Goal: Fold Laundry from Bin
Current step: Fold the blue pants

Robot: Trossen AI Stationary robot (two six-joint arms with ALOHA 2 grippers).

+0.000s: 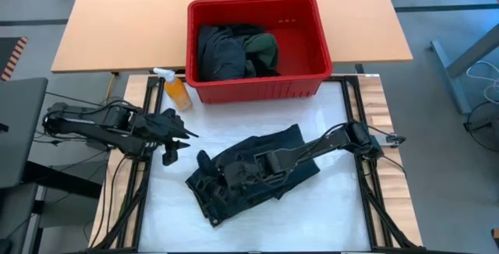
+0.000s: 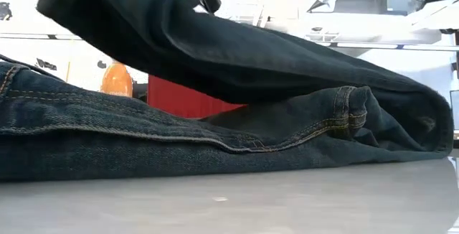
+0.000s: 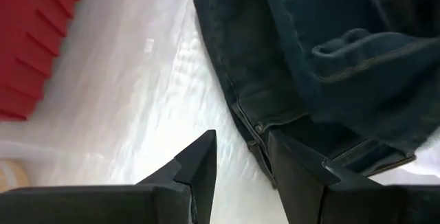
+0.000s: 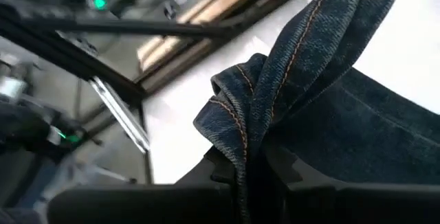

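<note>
From above, you have the jeans (image 1: 253, 172) spread on the white table cover (image 1: 327, 223) near the red bin (image 1: 312, 47), which sits at the far side with more laundry (image 1: 234, 51) inside. Your right gripper (image 1: 249, 168) is over the jeans' left end; your left gripper (image 1: 173, 133) waits at the left, beside the orange spray bottle (image 1: 178, 90).

At table height, a denim layer (image 2: 215, 40) hangs lifted over the flat part, so you're likely mid-fold.

Your left wrist view shows those fingers (image 3: 199, 162) narrowly apart and empty, just beside the waistband (image 3: 254, 124).

Your right wrist view shows a seamed denim edge (image 4: 247, 114) pinched between that gripper's fingers.
</note>
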